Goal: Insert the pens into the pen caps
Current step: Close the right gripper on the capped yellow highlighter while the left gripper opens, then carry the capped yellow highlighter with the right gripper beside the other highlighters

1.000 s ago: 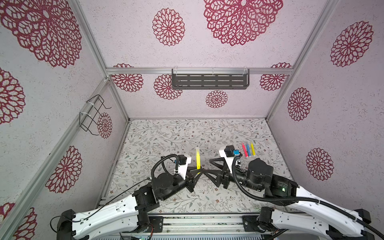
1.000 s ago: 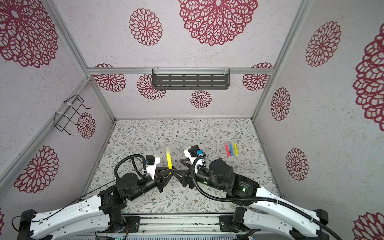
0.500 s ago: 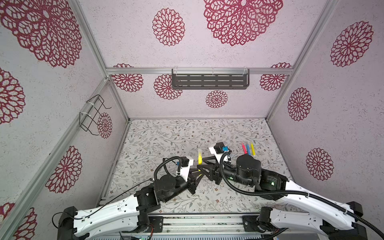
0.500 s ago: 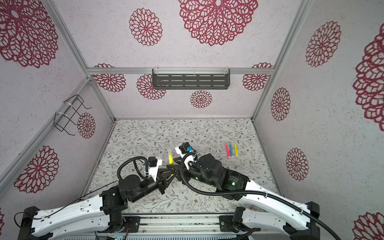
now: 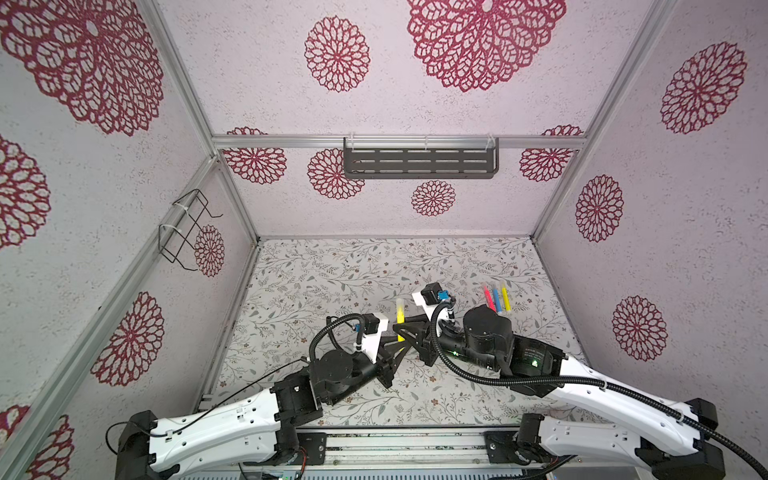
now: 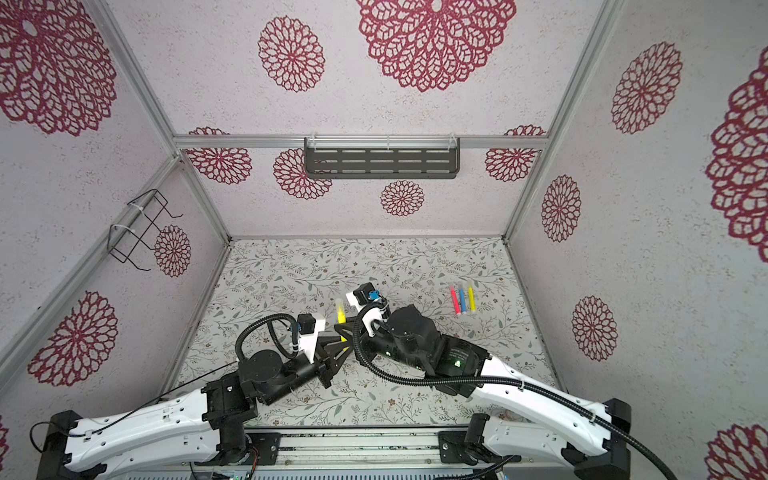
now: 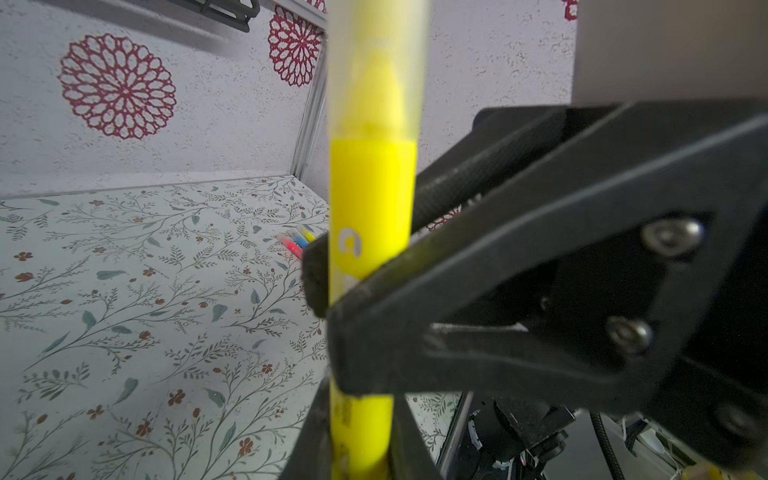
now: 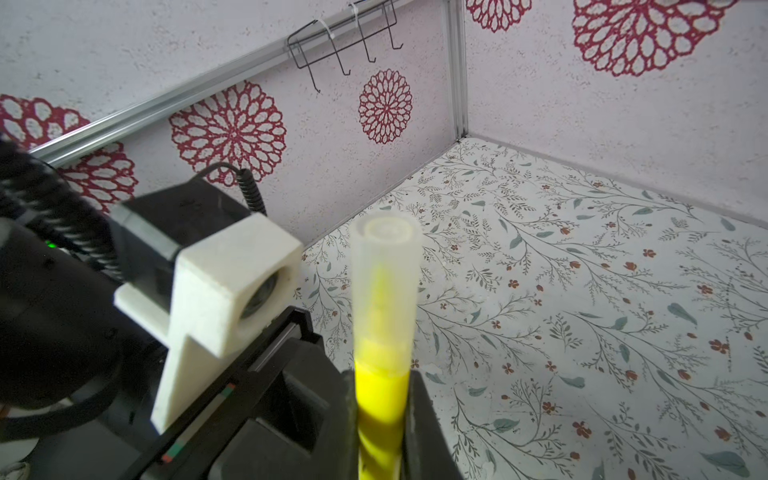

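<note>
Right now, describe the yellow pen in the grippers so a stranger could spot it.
Over the middle of the floral table, the left gripper and right gripper meet, both shut on a yellow pen with a clear cap. Unlike the three pens lying flat to its right, it alone stands upright.

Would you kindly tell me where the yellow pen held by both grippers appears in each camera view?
In a top view: yellow pen upright, slightly below centre.
In a top view: same pen, left of centre.
Left wrist: close up, spanning mid-frame.
Right wrist: close up, clear cap on its far end.
Landmark: three loose pens lie right of it in both top views, behind it in the left wrist view; absent from the right wrist view.
</note>
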